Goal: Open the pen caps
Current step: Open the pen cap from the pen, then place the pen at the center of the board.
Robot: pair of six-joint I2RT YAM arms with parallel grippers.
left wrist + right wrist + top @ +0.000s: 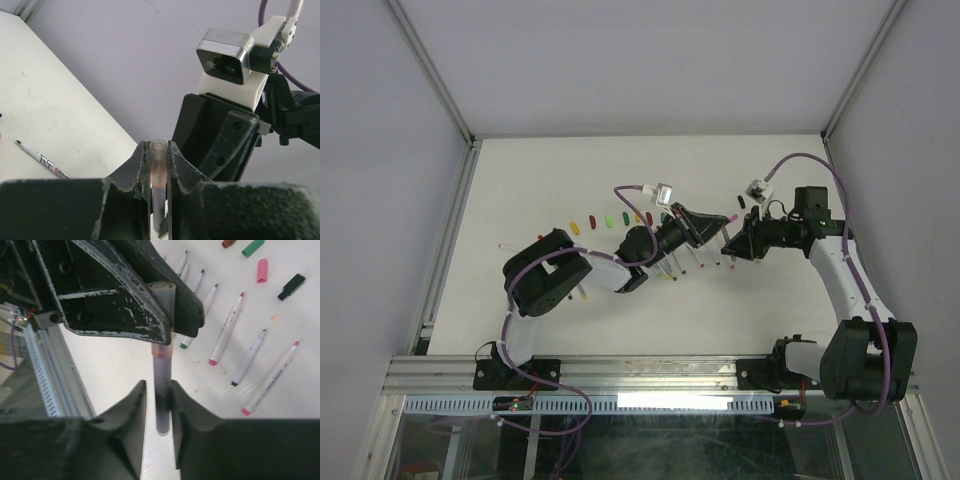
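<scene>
- Tightly shut, the left gripper pinches a pen by one end; the right gripper stands slightly parted, loose around its barrel.
- Risk: an off-centre regrip could lever the pen free.

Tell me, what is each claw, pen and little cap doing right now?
Left gripper: shut on the held pen.
Right gripper: open, fingers loosely either side of that pen.
Held pen: lifted, spanning both grippers; capped or not, cannot tell.
Loose pens: lying flat, tips bare.
Caps: off, lying loose.
</scene>
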